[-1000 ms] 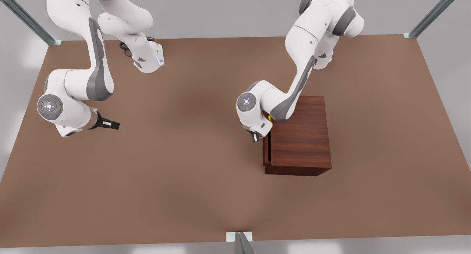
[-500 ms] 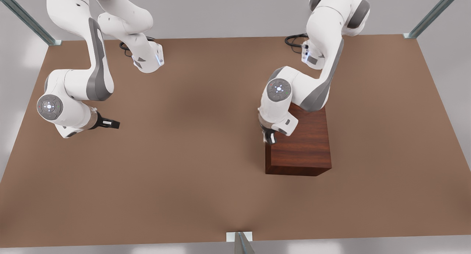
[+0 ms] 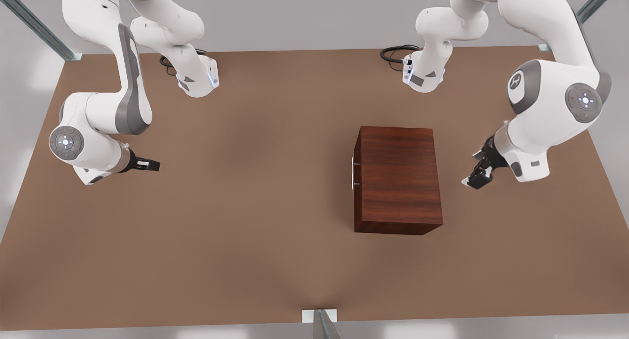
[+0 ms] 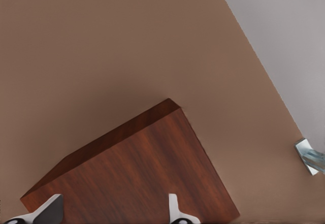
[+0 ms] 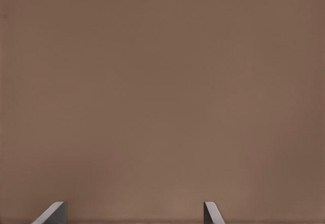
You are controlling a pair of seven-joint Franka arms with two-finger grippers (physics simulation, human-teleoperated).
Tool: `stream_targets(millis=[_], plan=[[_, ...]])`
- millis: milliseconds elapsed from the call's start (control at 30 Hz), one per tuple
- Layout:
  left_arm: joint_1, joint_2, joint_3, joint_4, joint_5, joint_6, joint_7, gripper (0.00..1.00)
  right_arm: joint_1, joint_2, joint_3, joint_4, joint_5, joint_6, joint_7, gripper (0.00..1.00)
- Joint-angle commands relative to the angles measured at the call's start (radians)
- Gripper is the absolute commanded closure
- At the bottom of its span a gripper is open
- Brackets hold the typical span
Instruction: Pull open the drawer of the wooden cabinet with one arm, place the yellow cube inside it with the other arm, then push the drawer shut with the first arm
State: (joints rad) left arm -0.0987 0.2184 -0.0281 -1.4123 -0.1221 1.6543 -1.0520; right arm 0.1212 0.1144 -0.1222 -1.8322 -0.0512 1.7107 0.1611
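Brown desk [image 3: 245,231], grey walls around it. The wooden cabinet [image 3: 398,182] sat on it toward the front view's right, and it was dark reddish-brown with horizontal grain. We read the drawer as flush shut. From above we couldn't make out its front panel, only the slim silver bar handle [image 3: 353,173] on the side facing the front view's left.

Handling, our call:
- The cabinet is rigid and heavy enough to stay put.
- The drawer should slide stiffly on its runners.
- The bar is smooth metal and likely slippery.
- Pinch the bar at mid-length and pull straight out, since an off-centre grip risks racking the drawer.

The left gripper [image 3: 475,179] hung just off the cabinet's far side from the handle, jaws spread and holding nothing. The right gripper [image 3: 152,166] waited well apart at the front view's left, above bare desk, jaws also spread and empty.
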Motion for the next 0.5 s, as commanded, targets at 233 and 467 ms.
stream_targets(millis=[233, 467], plan=[[0.002, 0.003, 0.004, 0.009, -0.01, 0.038, 1.184, 0.0, 0.0, -0.001, 0.0, -0.001, 0.001, 0.0, -0.02, 0.0], [0.002, 0.004, 0.004, 0.009, -0.01, 0.036, 1.184, 0.0, 0.0, -0.001, 0.0, 0.001, 0.001, 0.0, -0.02, 0.0]])
